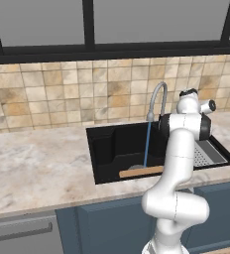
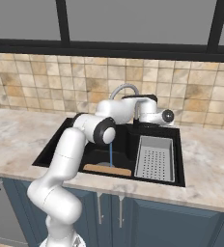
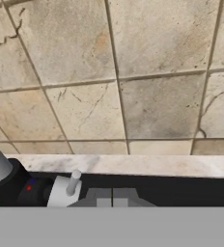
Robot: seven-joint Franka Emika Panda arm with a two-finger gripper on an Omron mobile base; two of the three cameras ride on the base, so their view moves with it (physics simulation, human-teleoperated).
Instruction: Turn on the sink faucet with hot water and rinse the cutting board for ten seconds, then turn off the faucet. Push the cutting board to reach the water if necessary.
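The sink faucet (image 1: 159, 94) arches over the black sink (image 1: 107, 149), and a thin blue stream of water (image 1: 146, 144) falls from its spout. The stream comes down at the far edge of the cutting board (image 1: 141, 172), a narrow light-brown board lying along the basin's front wall (image 2: 107, 170). I cannot tell whether the water touches it. My gripper (image 3: 111, 197) is shut with nothing in it and points at the tiled back wall. In the hand view, the faucet's small pale lever (image 3: 69, 187) and dark base (image 3: 17, 185) stand just left of the fingertips.
A grey perforated drain tray (image 2: 155, 158) fills the right part of the basin. Marble counter (image 1: 37, 163) runs on both sides, with the tiled wall (image 1: 62, 89) and a dark window frame behind. My own arm hides the basin's middle in the left base view.
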